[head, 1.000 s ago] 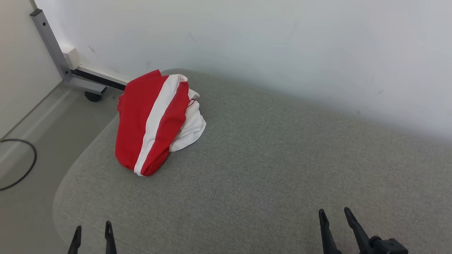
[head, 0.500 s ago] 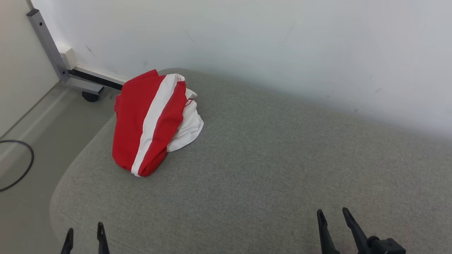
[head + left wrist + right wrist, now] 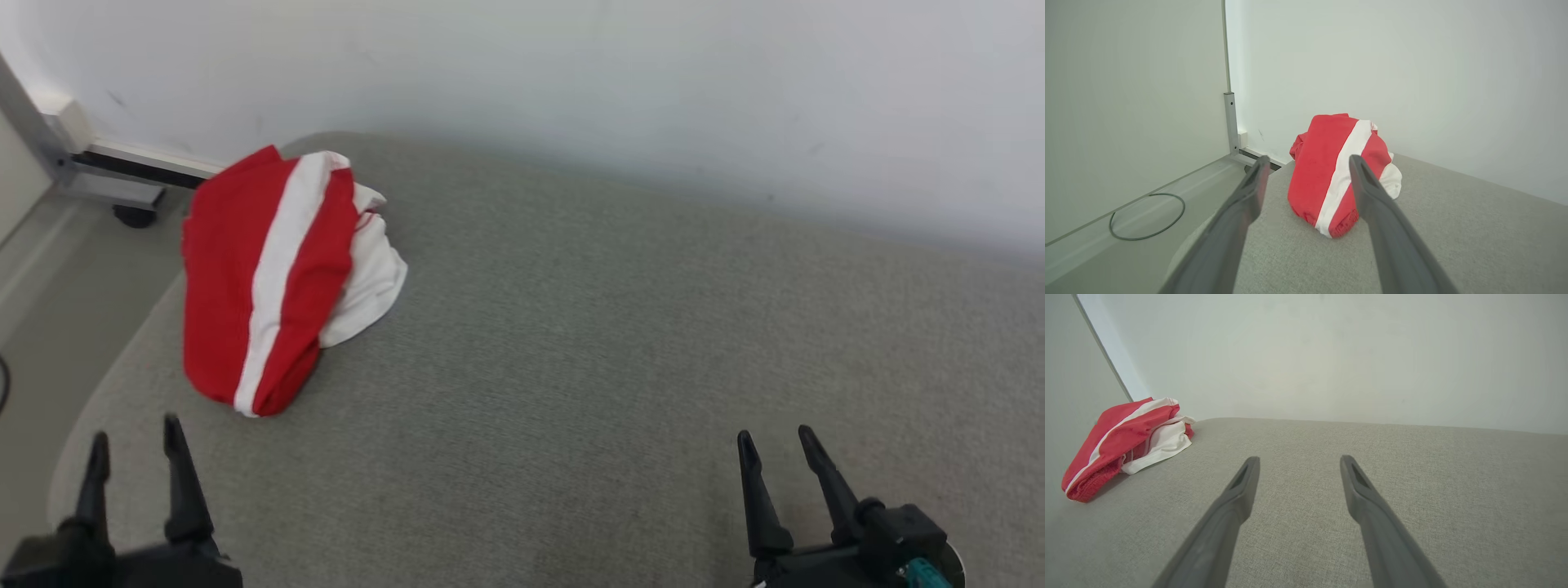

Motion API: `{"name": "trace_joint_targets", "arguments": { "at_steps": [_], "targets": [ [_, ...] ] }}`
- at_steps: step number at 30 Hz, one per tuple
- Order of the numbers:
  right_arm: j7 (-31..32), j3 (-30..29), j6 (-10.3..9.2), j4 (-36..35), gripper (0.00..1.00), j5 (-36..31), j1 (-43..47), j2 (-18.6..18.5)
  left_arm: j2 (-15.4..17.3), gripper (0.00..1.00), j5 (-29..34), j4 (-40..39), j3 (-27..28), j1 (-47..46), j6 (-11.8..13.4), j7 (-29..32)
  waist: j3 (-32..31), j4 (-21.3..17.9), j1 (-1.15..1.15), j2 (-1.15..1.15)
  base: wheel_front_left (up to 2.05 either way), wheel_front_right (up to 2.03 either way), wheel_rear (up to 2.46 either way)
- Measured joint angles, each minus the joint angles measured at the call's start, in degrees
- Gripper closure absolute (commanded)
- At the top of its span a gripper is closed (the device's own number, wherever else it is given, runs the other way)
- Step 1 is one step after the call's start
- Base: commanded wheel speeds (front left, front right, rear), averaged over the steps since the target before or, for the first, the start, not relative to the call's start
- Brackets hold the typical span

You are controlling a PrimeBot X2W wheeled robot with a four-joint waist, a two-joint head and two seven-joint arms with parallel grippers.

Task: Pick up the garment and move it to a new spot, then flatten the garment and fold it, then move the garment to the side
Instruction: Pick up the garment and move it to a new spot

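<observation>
A grey fabric surface (image 3: pixel 571 367) is running up to a white wall (image 3: pixel 571 73); past its left corner a metal frame (image 3: pixel 1231 122) is resting on a dark caster (image 3: pixel 135 216) — a black cable (image 3: pixel 1139 239) is lying looped on the floor (image 3: pixel 1094 265).

Garment (image 3: pixel 261 269): red and white cloth, thin and soft, matt; smooth over the broad panels, and the red hem looks finely pebbled in the right wrist view.

Pad (image 3: pixel 571 367) under it: grey woven fabric, coarse visible weave, matt, slightly mottled.

Wall (image 3: pixel 571 82): pale painted surface, smooth, matt, a few faint scuffs.

Frame post (image 3: pixel 1231 122): grey metal, satin finish, flat faces.

Floor (image 3: pixel 1106 261): smooth hard sheet, dull sheen.

Left gripper (image 3: pixel 135 430) and right gripper (image 3: pixel 774 434): dark, plastic by the look, smooth, matt, no glare.
</observation>
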Motion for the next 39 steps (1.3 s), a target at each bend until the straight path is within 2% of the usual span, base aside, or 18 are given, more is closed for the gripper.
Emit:
{"name": "trace_joint_targets", "arguments": {
  "at_steps": [4,9,16,18,20,27,39],
  "targets": [
    [0.0,-1.0,0.00,-0.2,0.00,-0.4,-1.4,0.0,1.1,0.00,-0.2,1.4,2.0,-5.7,-1.1,0.0,2.2,-2.3,0.00,0.00,0.00,0.00,0.00],
    [0.0,-1.7,0.00,-0.6,0.00,-0.4,-3.5,0.0,5.0,0.00,-0.6,5.2,2.4,-12.7,-2.0,0.0,5.1,-5.4,0.01,0.01,0.00,0.00,0.00],
    [0.0,-2.4,0.00,-1.2,0.00,-0.4,-5.5,0.0,10.1,0.00,-6.5,13.6,2.7,-22.9,-2.4,0.3,9.1,-9.5,0.01,0.01,0.00,0.00,0.00],
    [0.0,-2.3,0.00,-1.5,0.00,-0.4,-6.5,0.0,12.5,0.00,-8.2,15.6,3.3,-25.7,-2.4,1.1,10.1,-10.7,0.01,0.01,0.00,0.00,0.00],
    [0.0,-2.3,0.00,-1.7,0.00,-0.3,-7.4,0.0,15.1,0.00,-10.1,17.7,3.4,-28.4,-2.5,2.4,11.1,-11.9,0.01,0.01,0.00,0.00,0.00],
    [0.0,-2.2,0.00,-1.8,0.00,0.1,-8.3,0.0,21.2,0.00,-15.3,24.9,1.5,-34.2,-2.5,9.4,14.1,-15.6,0.01,0.01,0.00,0.00,0.00],
    [0.0,-2.2,0.00,-1.9,0.00,0.8,-8.9,-0.1,28.4,0.00,-19.1,34.2,-3.0,-35.7,-2.5,22.8,16.0,-19.6,0.00,0.01,0.00,0.00,0.00]
  ]
}}
